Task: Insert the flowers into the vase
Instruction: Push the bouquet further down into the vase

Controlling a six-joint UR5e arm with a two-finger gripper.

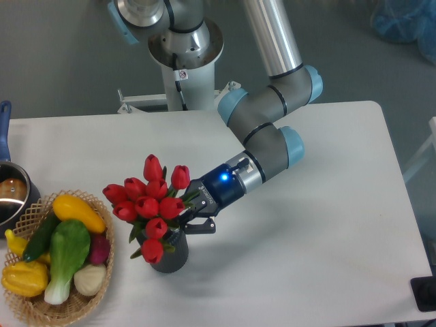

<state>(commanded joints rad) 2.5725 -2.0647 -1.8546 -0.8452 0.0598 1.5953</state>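
Standing flowers in vase

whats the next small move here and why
Probably open the gripper and back away up and right. The flowers stand over the vase with stems apparently in its mouth, and the gripper holds them just above the rim.

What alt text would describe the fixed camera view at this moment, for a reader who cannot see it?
A robot arm's gripper holds a bunch of red tulips by the stems over a small dark grey vase on a white table, stems apparently entering its mouth. At the left edge sit a wicker basket of vegetables and a metal pot.
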